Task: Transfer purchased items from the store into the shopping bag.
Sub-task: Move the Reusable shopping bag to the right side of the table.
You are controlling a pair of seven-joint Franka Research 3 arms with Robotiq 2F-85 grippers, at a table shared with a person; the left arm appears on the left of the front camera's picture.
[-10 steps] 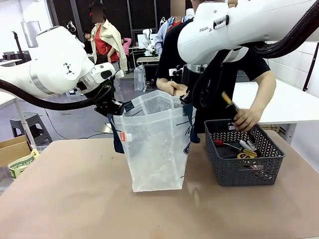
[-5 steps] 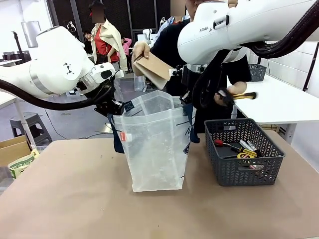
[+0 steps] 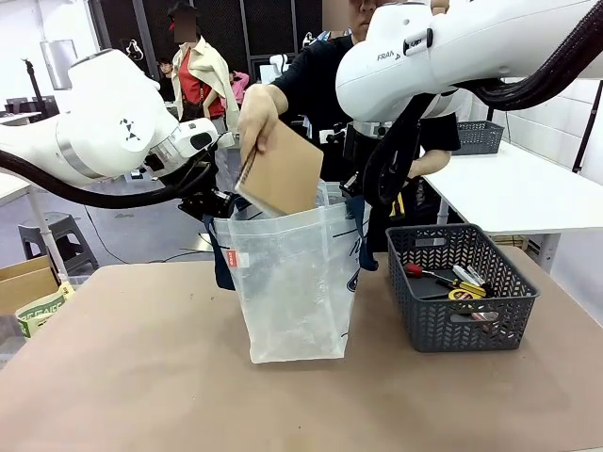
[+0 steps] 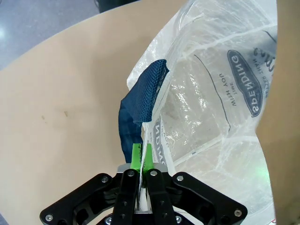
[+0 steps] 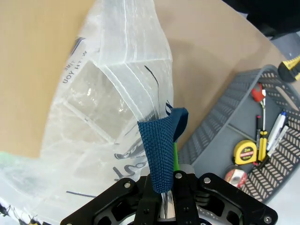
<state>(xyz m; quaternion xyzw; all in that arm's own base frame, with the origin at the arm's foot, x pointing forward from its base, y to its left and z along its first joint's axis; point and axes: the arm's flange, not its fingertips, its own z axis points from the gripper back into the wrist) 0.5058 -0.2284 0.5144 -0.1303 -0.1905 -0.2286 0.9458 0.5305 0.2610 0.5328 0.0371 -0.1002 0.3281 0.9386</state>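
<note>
The clear shopping bag (image 3: 297, 282) stands upright mid-table, its mouth held wide. My left gripper (image 3: 219, 202) is shut on the bag's left rim beside the navy strap (image 4: 143, 108), with the green pads (image 4: 136, 154) pinching the plastic. My right gripper (image 3: 353, 188) is shut on the right rim, its navy strap (image 5: 161, 145) draped over the fingers. A person's hand lowers a flat brown card-covered item (image 3: 280, 169) into the bag's mouth. The other hand holds a yellow-and-black tool (image 3: 400, 202) behind my right arm.
A dark grey lattice basket (image 3: 462, 325) stands right of the bag, holding a red-handled screwdriver (image 3: 419, 273), a yellow tape measure (image 5: 245, 152) and other small tools. A cardboard box (image 3: 28, 292) sits off the table's left edge. The person stands across the table.
The person's hand has brought the brown flat item down from above into the bag's mouth. The hand with the yellow tool moved left behind my right arm. Both arms stayed still.
</note>
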